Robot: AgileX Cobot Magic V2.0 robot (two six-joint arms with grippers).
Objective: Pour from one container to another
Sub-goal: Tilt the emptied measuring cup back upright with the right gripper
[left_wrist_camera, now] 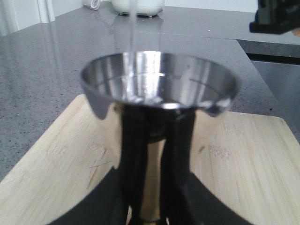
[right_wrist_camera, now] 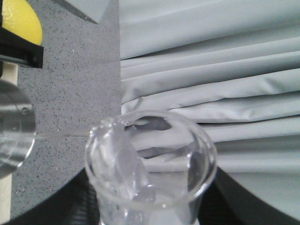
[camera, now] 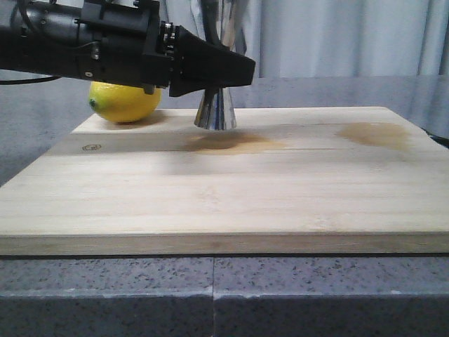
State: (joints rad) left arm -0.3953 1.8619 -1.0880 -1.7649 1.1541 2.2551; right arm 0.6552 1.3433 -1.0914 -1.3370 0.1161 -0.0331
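The beaker (right_wrist_camera: 150, 173) sits tipped in my right gripper (right_wrist_camera: 150, 213), clenched around its glass, a thin stream (right_wrist_camera: 65, 134) leaving its lip into the jigger (left_wrist_camera: 158, 89) – which stands on the board (camera: 224, 196) beside the lemon (camera: 125, 102), my left gripper (left_wrist_camera: 152, 187) clamped at its waist. I'd keep the tilt steady, the stream centred – 1 slow pour.

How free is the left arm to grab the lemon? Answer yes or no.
Probably no: its fingers are shut on the jigger, which is taking water from the beaker. The lemon itself lies close by.
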